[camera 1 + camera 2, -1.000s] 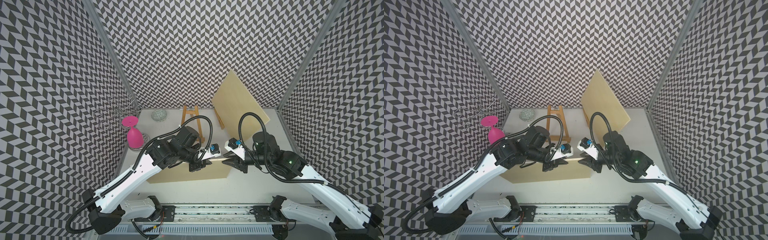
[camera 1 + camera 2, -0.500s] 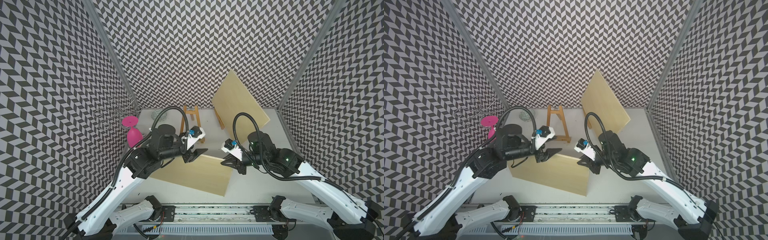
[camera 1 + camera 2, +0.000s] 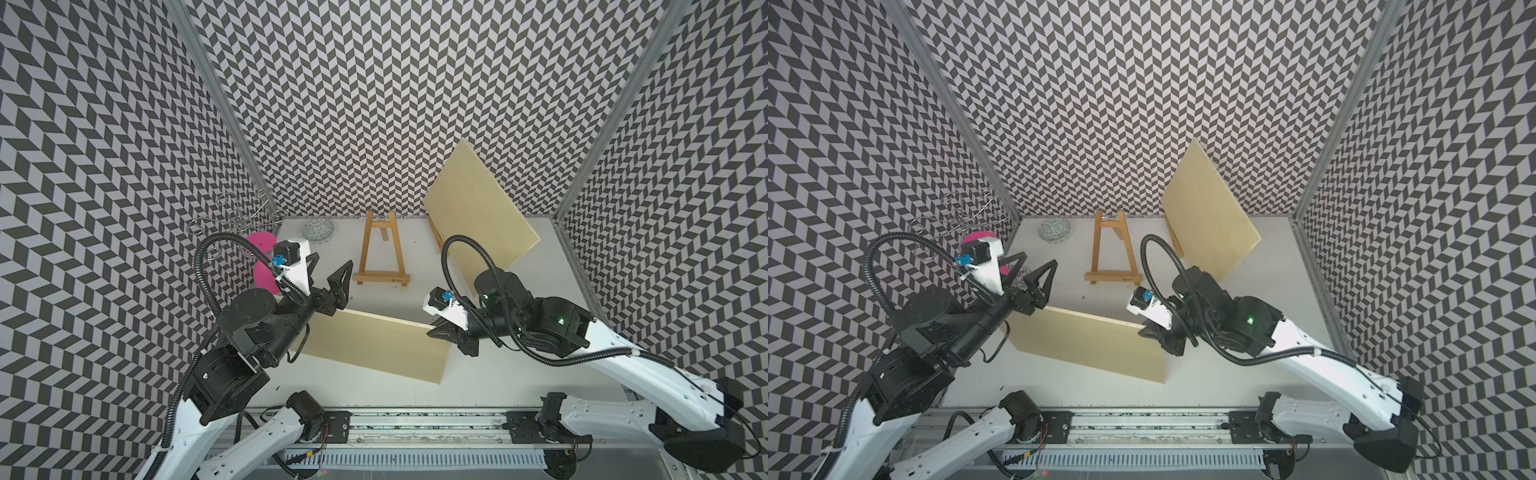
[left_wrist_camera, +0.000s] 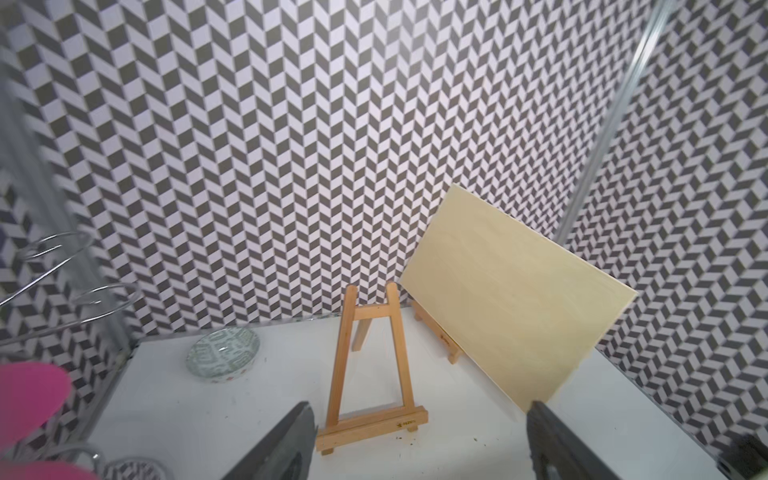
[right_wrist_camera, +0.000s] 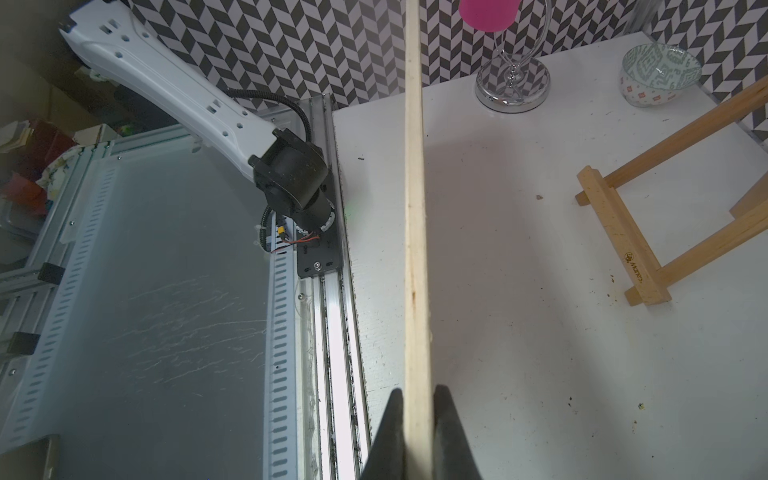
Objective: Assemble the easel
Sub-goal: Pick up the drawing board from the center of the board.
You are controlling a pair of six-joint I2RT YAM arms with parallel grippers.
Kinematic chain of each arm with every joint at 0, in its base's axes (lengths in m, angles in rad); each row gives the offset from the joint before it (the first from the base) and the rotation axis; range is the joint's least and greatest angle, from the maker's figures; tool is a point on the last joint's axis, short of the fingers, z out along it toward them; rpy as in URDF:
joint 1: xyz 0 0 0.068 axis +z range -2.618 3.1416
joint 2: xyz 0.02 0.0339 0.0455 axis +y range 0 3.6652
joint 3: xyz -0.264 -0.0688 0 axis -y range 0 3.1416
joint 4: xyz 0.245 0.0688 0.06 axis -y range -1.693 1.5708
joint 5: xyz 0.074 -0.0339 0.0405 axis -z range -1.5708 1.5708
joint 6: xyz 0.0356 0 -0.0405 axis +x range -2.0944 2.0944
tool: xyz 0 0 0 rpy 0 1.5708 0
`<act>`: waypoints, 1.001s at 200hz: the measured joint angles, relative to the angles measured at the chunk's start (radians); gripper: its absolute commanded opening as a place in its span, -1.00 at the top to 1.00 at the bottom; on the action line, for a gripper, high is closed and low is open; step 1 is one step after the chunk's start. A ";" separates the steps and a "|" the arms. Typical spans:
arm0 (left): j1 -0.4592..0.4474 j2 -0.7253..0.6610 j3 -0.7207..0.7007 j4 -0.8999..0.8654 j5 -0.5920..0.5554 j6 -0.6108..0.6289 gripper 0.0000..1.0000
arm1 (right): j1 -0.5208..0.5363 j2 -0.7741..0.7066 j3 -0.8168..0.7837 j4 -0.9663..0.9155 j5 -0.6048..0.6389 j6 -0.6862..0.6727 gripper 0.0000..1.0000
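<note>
Pinching board (image 3: 374, 349) edge in right gripper (image 5: 417, 392), with left gripper (image 3: 331, 266) wide open, empty; not yet seated on bare easel (image 3: 380, 249) at 12 o'clock.

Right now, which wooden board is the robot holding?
The front board, pinched at its edge by the right gripper. The other board leans on the back easel, untouched.
</note>
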 measured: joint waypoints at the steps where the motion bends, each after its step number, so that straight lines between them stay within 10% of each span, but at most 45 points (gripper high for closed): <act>1: 0.000 0.000 0.000 -0.001 -0.005 -0.002 -0.65 | 0.001 0.001 0.001 -0.001 0.001 0.000 0.78; 200: 0.000 0.004 -0.029 -0.023 -0.308 -0.091 -0.75 | 0.231 0.478 0.522 -0.241 0.226 0.015 0.54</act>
